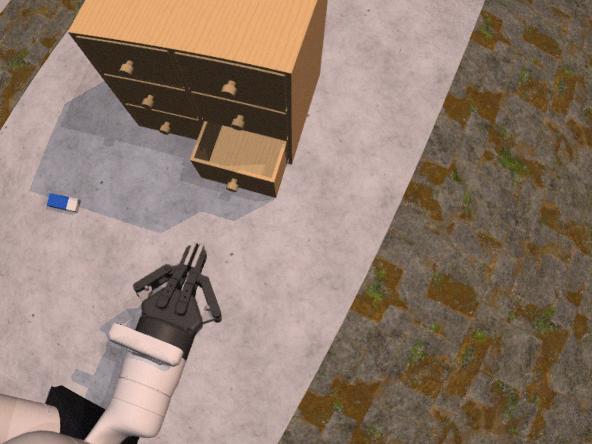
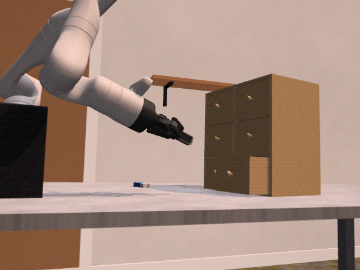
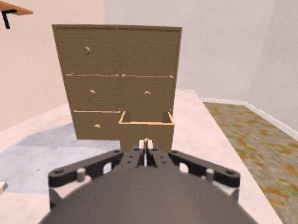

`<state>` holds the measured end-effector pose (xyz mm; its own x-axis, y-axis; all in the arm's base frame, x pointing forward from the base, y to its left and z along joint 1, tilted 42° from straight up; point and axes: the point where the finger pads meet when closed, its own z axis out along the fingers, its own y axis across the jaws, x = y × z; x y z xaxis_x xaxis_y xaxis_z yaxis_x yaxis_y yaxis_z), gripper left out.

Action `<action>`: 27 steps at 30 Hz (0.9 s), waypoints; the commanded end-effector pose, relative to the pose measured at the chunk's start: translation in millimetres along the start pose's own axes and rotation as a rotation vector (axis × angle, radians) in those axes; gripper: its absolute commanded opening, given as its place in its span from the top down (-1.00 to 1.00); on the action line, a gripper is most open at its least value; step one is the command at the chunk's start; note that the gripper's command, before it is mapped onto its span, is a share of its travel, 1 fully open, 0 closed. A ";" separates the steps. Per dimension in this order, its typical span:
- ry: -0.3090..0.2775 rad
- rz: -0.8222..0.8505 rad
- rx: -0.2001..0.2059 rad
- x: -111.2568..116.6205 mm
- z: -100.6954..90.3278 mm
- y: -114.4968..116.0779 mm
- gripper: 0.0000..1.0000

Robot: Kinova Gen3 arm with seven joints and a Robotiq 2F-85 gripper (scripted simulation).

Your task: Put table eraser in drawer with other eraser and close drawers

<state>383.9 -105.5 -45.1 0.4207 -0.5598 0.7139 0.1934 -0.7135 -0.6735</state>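
The blue and white eraser (image 1: pixel 58 201) (image 2: pixel 139 185) lies on the table, in front of the chest's left side. The chest (image 1: pixel 200 30) (image 2: pixel 295 137) (image 3: pixel 102 60) stands upright with six drawers in two columns. Its bottom right drawer (image 1: pixel 245 150) (image 2: pixel 258 176) (image 3: pixel 160 134) is partly pulled out and level; no eraser shows in the visible part of its inside. The other five drawers look closed. No second eraser is seen. My gripper (image 1: pixel 196 246) (image 2: pixel 190 140) (image 3: pixel 145 147) is shut and empty, in the air in front of the open drawer and above its height, fingers tilted down toward the chest.
The table (image 1: pixel 320 210) (image 2: pixel 121 202) ends at a long edge to the right of the chest, with patchy floor (image 1: pixel 480 250) beyond. A wall shelf (image 2: pixel 188 82) shows behind the chest. The black arm base (image 2: pixel 22 152) is at the opposite end from the chest.
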 end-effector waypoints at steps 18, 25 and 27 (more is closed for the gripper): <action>0.012 -0.009 -0.013 -14.9 30.2 5.2 1.00; 0.010 -0.009 -0.011 -34.5 62.8 4.4 1.00; 0.010 -0.009 -0.011 -39.4 71.1 4.4 1.00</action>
<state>425.6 -71.1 -77.4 0.3963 -0.5676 0.7216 0.1818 -0.7219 -0.6677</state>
